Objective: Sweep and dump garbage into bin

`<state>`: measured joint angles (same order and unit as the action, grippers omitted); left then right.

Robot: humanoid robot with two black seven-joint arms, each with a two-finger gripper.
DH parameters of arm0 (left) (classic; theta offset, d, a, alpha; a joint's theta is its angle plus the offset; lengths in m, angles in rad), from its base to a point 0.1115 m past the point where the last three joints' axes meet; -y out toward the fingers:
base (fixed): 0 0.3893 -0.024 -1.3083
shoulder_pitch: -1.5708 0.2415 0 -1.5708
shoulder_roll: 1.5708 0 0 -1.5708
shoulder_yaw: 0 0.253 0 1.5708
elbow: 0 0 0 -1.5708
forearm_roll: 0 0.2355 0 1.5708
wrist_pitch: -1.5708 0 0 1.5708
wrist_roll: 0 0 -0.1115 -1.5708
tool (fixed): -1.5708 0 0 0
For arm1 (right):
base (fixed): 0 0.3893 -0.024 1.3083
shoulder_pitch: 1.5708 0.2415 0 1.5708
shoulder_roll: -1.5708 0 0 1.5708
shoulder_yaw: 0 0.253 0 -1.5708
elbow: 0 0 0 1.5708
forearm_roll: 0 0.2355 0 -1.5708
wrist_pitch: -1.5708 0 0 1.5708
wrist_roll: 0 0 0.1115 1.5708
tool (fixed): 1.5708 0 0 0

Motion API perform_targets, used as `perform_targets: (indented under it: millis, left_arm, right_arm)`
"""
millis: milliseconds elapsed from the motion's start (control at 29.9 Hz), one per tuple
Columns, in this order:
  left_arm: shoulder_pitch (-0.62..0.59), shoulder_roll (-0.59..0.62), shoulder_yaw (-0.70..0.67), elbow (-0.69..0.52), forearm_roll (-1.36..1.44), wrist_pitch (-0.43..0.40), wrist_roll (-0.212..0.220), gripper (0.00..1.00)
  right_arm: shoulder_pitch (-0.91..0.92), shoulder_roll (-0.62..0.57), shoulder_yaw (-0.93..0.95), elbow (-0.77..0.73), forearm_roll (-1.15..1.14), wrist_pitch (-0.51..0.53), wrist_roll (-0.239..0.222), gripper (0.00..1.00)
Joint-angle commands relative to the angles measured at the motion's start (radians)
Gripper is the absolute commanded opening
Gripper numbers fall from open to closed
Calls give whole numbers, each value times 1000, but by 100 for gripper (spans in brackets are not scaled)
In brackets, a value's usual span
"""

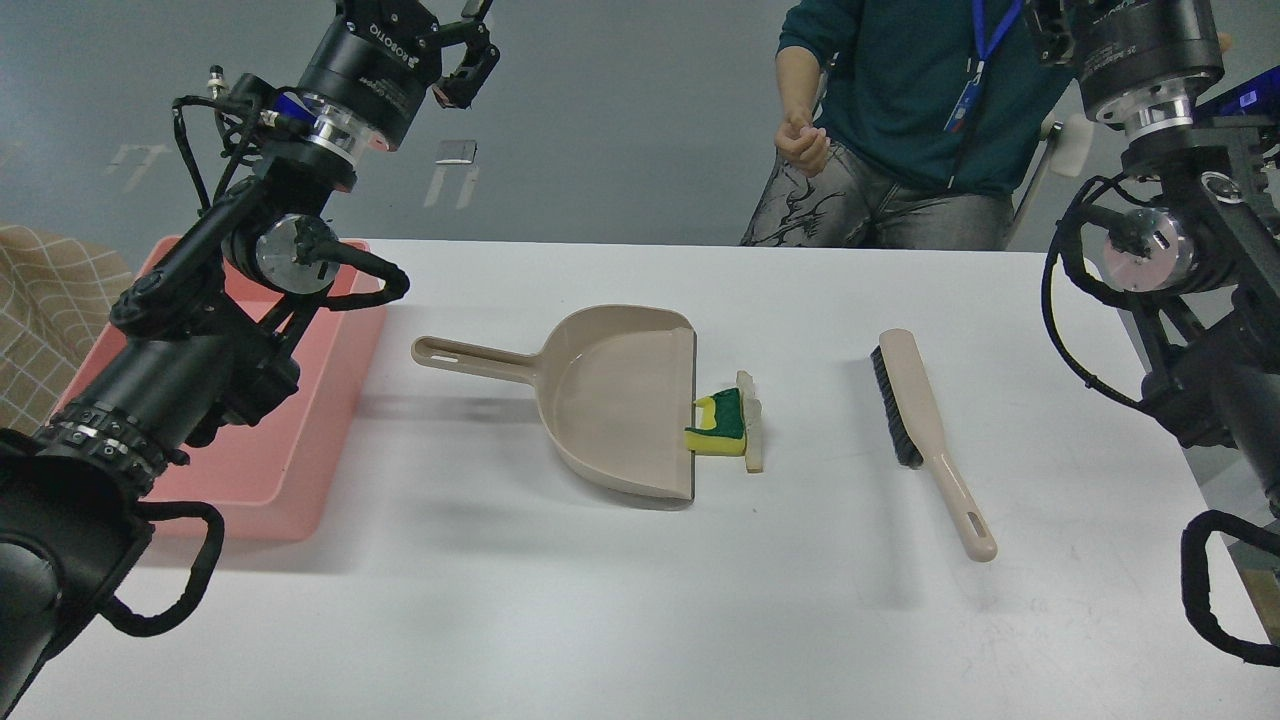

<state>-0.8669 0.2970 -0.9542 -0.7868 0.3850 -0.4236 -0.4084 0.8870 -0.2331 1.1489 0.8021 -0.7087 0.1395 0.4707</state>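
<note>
Two pieces of garbage lie mid-table at the open lip of a beige dustpan (pixel 615 395): a yellow sponge piece with a dark green layer (pixel 722 425), and a pale beige wedge (pixel 753 425) touching its right side. The pink bin (pixel 300 450) sits at the table's left edge, partly hidden by my left arm. High above the bin's far end, my left gripper (pixel 468 48) is open and empty. My right arm rises at the upper right; the right gripper (pixel 1050 25) is cut off by the frame's top edge.
A beige hand brush with black bristles (pixel 925 430) lies right of the garbage, handle toward me. A person in a dark green top (pixel 900 110) stands behind the table's far edge. A checked cloth (pixel 45 320) lies left of the bin.
</note>
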Motion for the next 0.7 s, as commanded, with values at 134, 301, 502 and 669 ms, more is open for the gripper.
perform_targets:
  millis: [134, 301, 502, 669]
  left_arm:
    - [0, 8, 18, 0, 3, 3, 6, 98]
    - [17, 19, 18, 0, 3, 2, 8, 98]
    - [22, 45, 20, 14, 0, 0, 7, 98]
    - [22, 59, 34, 59, 2, 2, 8, 98]
  right_arm:
    - [-2, 3, 0, -1, 0, 2, 0, 100]
    - [-2, 2, -6, -4, 0, 6, -1, 100]
    - [3, -3, -3, -7, 0, 3, -1, 100]
    - [23, -5, -3, -58, 8, 0, -1, 100]
